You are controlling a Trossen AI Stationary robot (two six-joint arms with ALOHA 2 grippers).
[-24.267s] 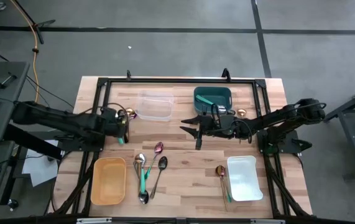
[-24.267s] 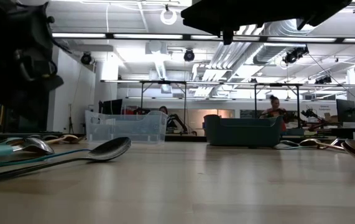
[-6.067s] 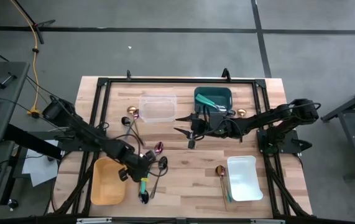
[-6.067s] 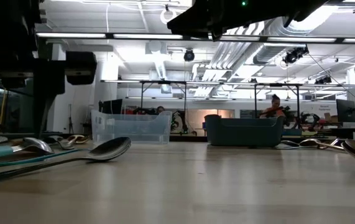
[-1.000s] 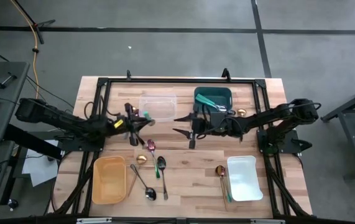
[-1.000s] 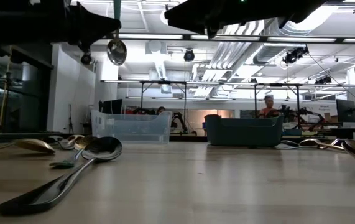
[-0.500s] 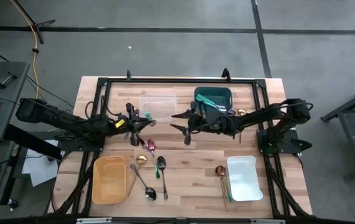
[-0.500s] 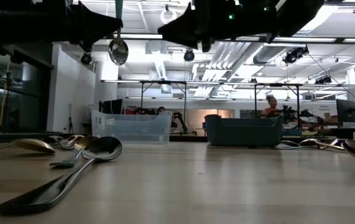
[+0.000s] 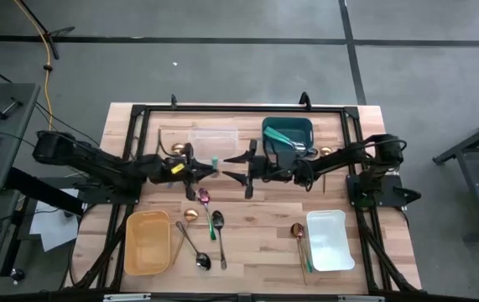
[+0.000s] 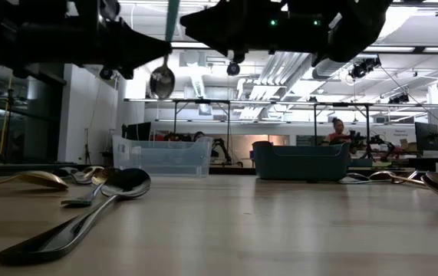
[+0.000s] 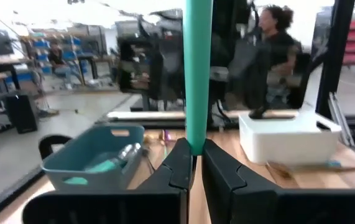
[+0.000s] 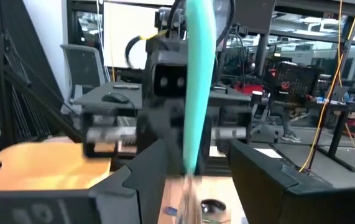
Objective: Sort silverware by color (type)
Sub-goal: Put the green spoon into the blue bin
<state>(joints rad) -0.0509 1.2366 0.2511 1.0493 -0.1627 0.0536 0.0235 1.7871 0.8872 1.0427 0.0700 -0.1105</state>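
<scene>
I'm pinching the teal-handled spoon (image 11: 198, 74) in my left gripper (image 9: 199, 169), fingers (image 11: 180, 163) clamped tight on the handle, the handle sticking up past my fingertips in my left wrist view and the silver bowl (image 10: 162, 80) hanging in the air above the table (image 9: 247, 226) in the low view. My right gripper (image 9: 237, 168) is facing it tip to tip over mid-table, jaws standing apart with the teal handle (image 12: 196, 81) sitting just short of my right fingertips (image 12: 141, 180) and not yet gripped. Just below my left fingertips, on the wood, the pink-purple spoon (image 9: 204, 197) is lying next to a gold spoon (image 9: 191, 215), with a silver spoon (image 9: 216, 228) and a dark spoon (image 9: 194, 247) beside those; the orange container (image 9: 148, 243) is sitting just past them toward the table's near-left corner. Behind my left fingers the clear container (image 9: 214, 139) is sitting, and behind my right wrist the teal bin (image 9: 287, 134) is holding teal-handled pieces (image 11: 106, 163). Farther off my right side, the white container (image 9: 330, 240) is sitting with a gold spoon (image 9: 299, 239) alongside it. Beyond the table, a person (image 11: 275, 43) is showing in the room.
</scene>
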